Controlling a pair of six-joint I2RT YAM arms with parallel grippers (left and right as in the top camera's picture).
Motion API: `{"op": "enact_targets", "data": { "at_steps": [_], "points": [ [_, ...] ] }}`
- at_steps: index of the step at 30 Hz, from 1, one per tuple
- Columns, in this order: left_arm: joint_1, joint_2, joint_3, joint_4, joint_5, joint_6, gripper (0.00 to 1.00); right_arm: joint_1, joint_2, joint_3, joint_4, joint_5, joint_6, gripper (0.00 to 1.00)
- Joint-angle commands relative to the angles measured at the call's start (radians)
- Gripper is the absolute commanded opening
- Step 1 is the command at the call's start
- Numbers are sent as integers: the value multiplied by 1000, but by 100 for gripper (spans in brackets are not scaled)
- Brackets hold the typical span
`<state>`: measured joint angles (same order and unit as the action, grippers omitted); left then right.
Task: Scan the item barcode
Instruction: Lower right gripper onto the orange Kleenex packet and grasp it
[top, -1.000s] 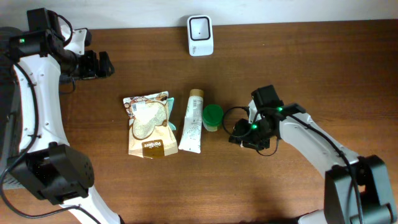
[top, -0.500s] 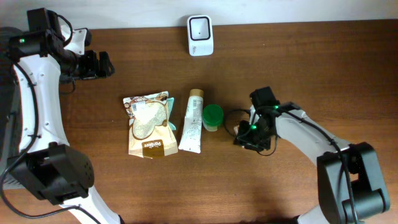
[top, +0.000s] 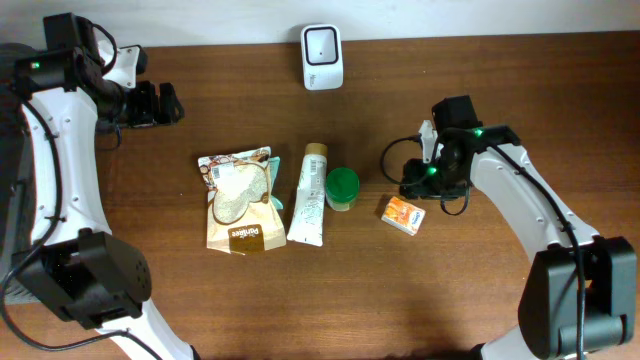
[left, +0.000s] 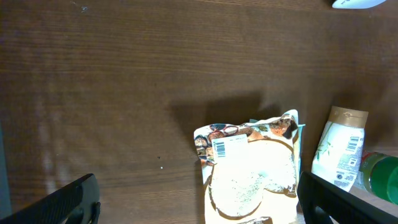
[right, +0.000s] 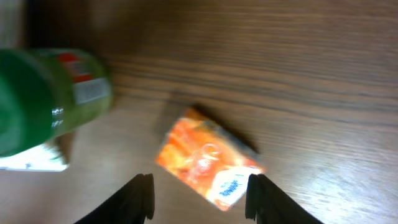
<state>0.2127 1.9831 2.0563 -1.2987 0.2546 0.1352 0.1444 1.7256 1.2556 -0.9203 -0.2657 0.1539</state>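
Observation:
A small orange box (top: 403, 214) lies flat on the table, right of a green bottle (top: 342, 188). My right gripper (top: 413, 186) hovers open just behind and above it, holding nothing. In the right wrist view the orange box (right: 208, 165) lies below and between the two dark fingers (right: 140, 196) of the right gripper (right: 200, 199), apart from them. The white barcode scanner (top: 322, 57) stands at the table's far edge. My left gripper (top: 170, 103) is wide open at the far left, away from everything; in its wrist view the left gripper (left: 199, 208) is empty.
A food pouch (top: 238, 200) and a white tube (top: 310, 193) lie left of the green bottle. The left wrist view shows the pouch (left: 249, 168), barcode up, and the tube (left: 339, 149). Bare wood lies to the right of the box.
The right gripper has pulled back toward the far right, off the orange box, which now lies uncovered on the table. The left arm has not moved.

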Motion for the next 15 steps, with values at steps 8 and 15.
{"op": "enact_targets", "data": {
  "at_steps": [8,15],
  "points": [
    [0,-23,6,-1,8,16,99,73,47,-64,187,110,457,38],
    [0,-23,6,-1,8,16,99,106,124,-67,202,83,456,38]
  ]
}}
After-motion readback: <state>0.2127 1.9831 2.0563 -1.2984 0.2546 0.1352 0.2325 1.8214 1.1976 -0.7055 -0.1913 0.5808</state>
